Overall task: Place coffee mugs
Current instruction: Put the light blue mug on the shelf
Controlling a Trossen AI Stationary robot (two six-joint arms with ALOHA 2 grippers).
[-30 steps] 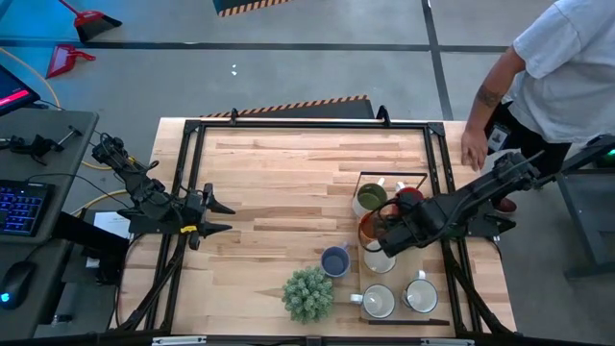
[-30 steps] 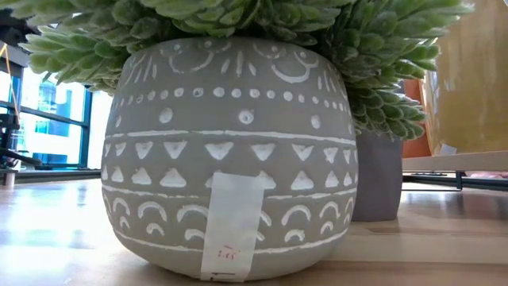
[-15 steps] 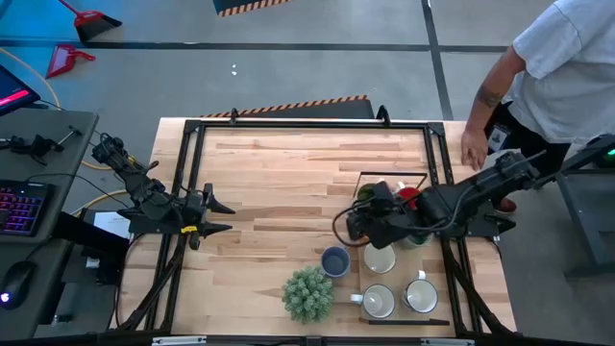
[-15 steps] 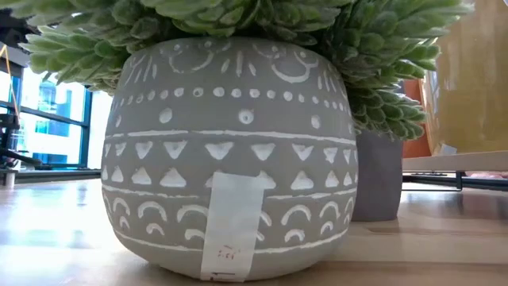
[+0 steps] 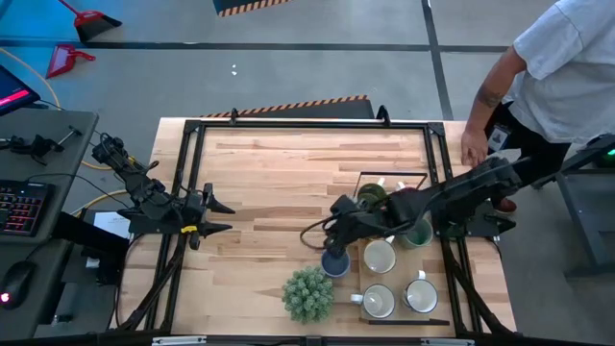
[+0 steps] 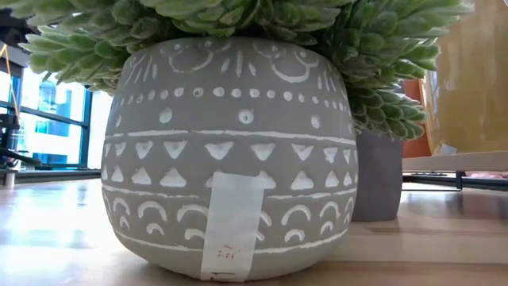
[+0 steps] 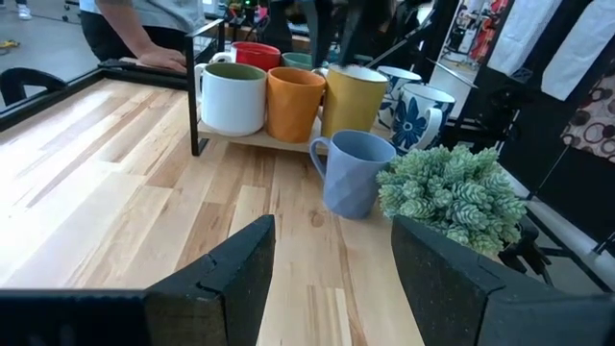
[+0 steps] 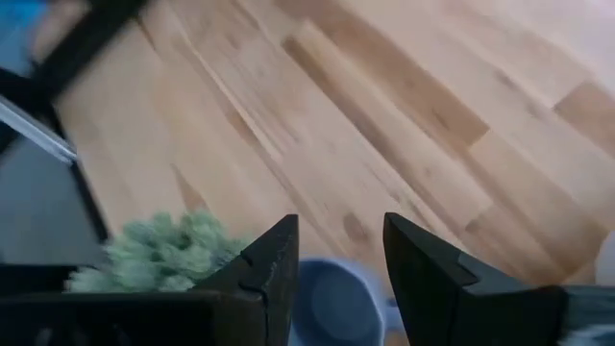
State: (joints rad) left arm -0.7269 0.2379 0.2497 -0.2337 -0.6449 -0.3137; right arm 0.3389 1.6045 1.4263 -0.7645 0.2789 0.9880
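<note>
Colours here are pretty fun tbh. Light wood table (image 5: 279,173) with a black frame. The mugs: 1 white mug (image 7: 233,96), an orange mug (image 7: 294,102), a yellow mug (image 7: 351,99), a red mug (image 7: 258,54), a green mug, plus two white mugs with blue patterns (image 7: 419,112). Off on its own is a blue-grey mug (image 7: 356,171). The spiky green plant (image 6: 238,40) sits in a grey pot (image 6: 230,151) patterned with white triangles, dots and arches.

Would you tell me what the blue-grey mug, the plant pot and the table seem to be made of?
Blue-grey mug: probably glazed ceramic; smooth, softly shiny faceted wall.
Plant pot: looks like matte grey ceramic or concrete; dull surface with white painted patterns.
Table: wood, likely butcher block; visible grain and joined light strips.
</note>
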